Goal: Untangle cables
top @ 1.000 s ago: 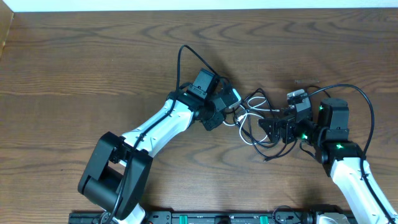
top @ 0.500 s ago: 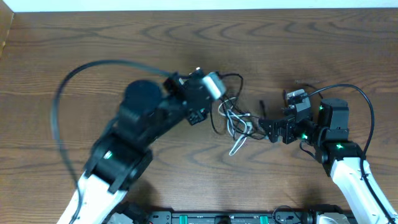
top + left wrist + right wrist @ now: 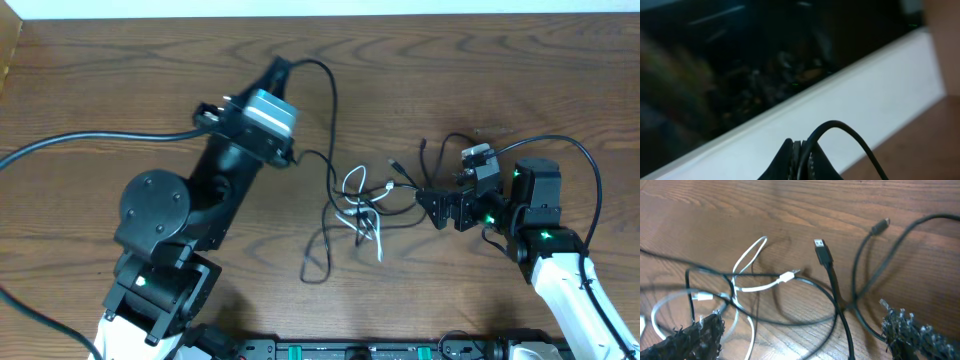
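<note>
Risk: the left fingers (image 3: 788, 159), raised high, are clamped on one black cable (image 3: 836, 123). Pulling it further could cinch the crossings or drag the whole bunch.

Right fingers (image 3: 695, 335) are spread wide, low over the counter (image 3: 100, 60), straddling strands and gripping nothing.

The cables (image 3: 360, 205) lie mid-counter between the arms, with the white cable (image 3: 760, 286) looped among the black ones.

The cables (image 3: 365, 205) (several thin black cords and one white cord (image 3: 760, 287)) lie loosely tangled on the wood, loops overlapping. One black strand (image 3: 331, 120) leads away from the bunch; a flat black plug (image 3: 822, 251) lies free.
</note>
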You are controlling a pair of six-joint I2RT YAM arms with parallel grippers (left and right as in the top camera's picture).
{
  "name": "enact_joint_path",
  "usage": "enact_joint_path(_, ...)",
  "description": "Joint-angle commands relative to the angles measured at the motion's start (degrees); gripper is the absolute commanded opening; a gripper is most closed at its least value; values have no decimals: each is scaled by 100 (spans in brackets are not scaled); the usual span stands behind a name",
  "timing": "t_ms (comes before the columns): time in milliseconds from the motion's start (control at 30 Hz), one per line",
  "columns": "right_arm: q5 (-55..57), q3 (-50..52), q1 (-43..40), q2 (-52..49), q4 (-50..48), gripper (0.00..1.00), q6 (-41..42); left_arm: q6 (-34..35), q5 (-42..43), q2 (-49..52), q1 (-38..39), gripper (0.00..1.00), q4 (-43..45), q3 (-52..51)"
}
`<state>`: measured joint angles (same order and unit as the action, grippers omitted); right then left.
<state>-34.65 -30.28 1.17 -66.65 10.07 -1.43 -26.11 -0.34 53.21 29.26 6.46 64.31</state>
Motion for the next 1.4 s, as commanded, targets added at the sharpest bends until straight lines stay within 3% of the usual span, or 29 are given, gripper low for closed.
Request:
enact_joint_path(0, 4, -24, -37, -11, 2, 99, 74, 90, -1368, -48, -37, 7, 490, 66)
enact_joint_path(67, 4, -24, -37, -11, 2, 99, 74, 55, -1884, -46, -39, 7, 1001, 66)
enact_joint_path(233, 2, -24, -37, -11, 0, 99, 74, 22, -2074, -37, -197, 7, 1923, 66)
enact_joint_path(467, -407, -24, -33, -11, -190, 99, 122, 144, -2004, 44, -251, 7, 1910, 63)
enact_joint_path(667, -1099, -24, 4, -11, -1150, 99, 1060, 164, -1239, 262, -249, 8, 1875, 66)
enact_joint_path(833, -1091, -24, 621, -11, -2103, 99, 1606, 260, -439, 352, -249, 7, 2144, 66)
enact_joint_path(1100, 470, -24, 2450, -13, -3029, 99, 1620, 1893, 1185, 385, -249, 7, 2433, 66)
enact_joint_path(1267, 1106, -24, 3163, -11, -3407, 99, 1620, 2706, 1899, 498, -227, 8, 2732, 66)
enact_joint_path(1367, 1279, -24, 3423, -13, -3530, 99, 1617, 2778, 2243, 566, -72, 7, 3034, 70)
